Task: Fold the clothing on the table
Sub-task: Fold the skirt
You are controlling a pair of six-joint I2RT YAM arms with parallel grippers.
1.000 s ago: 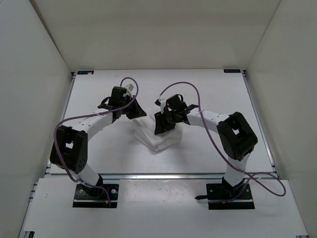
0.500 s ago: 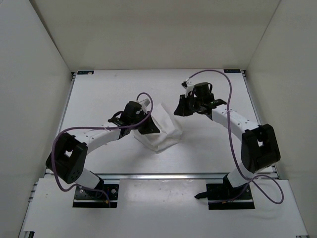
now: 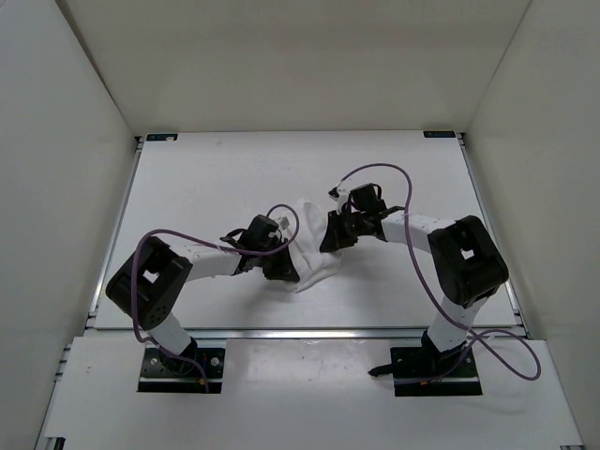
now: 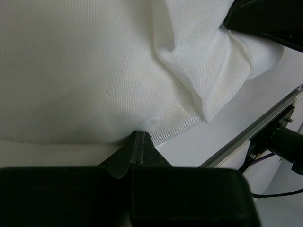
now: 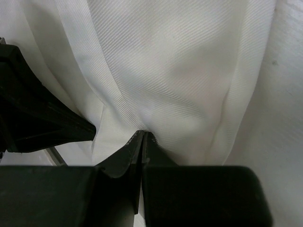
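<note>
Seemingly midway, the clothing lies bunched and partly folded near the front middle of the table, with the left hand and right hand each pinched shut on its fabric and the final folds apparently not yet done.

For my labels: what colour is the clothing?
Plain white, no print: the clothing shows best in the left wrist view.

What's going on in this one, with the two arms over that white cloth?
Two robot arms are working on folding the clothing, a bunched white garment lying near the middle of the table. The left gripper is shut on the fabric at its left side, and the right gripper is shut on it from the right. Each wrist view shows closed fingers pinching cloth. The garment is crumpled, not yet a neat fold.
</note>
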